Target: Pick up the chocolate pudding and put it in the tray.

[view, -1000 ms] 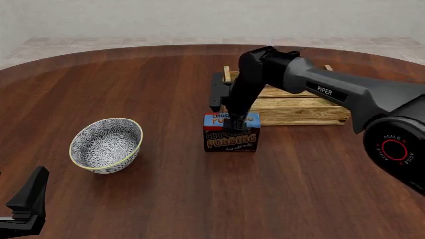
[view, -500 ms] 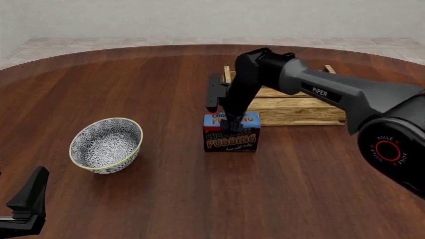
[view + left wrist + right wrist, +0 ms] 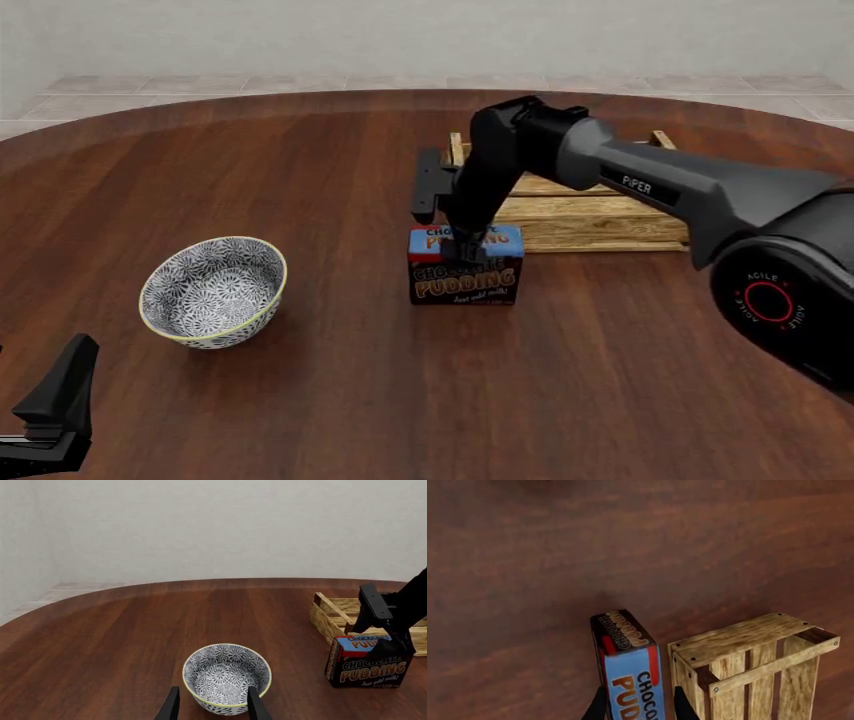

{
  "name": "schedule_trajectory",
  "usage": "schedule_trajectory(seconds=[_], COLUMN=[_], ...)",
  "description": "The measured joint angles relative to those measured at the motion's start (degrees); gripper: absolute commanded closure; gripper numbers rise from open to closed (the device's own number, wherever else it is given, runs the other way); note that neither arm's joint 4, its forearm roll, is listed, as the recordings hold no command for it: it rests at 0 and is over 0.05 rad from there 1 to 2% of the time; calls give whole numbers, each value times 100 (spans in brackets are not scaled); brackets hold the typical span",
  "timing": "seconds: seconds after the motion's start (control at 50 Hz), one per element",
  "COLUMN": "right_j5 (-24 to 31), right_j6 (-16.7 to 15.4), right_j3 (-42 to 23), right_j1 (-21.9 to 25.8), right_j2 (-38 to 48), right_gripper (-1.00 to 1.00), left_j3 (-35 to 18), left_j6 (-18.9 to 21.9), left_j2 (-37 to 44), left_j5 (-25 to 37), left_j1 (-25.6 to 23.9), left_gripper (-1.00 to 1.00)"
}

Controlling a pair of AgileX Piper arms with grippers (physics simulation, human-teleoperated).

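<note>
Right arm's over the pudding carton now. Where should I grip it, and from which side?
Grip the small dark brown chocolate pudding carton from above, jaws closing across its thin dimension on the broad front and back faces near the blue-and-red top. It stands upright beside the light wooden slat tray, and the right gripper already straddles that narrow top.

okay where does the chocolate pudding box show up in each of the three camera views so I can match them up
Front view: the chocolate pudding stands upright at centre, just in front of the tray, under the right tool.
Left wrist view: far right edge, in front of the tray.
Right wrist view: bottom centre, its blue top between the tool's fingers.
Shared landmark: the tray, beside the box in every view.
</note>
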Motion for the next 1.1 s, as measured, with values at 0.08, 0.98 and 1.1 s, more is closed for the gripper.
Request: schedule_trajectory(seconds=[0.08, 0.98, 1.1], right_j5=[-3, -104, -157], right_j6=[12, 213, 320], right_j3=[-15, 125, 330], right_j1=[-2, 255, 399], right_j2=[18, 19, -113], right_gripper=[-100, 100, 100], left_j3=[0, 0, 0], left_j6=[0, 0, 0], left_j2=[0, 0, 0], left_j5=[0, 0, 0], left_j1=[0, 0, 0], left_gripper=[-100, -100, -100])
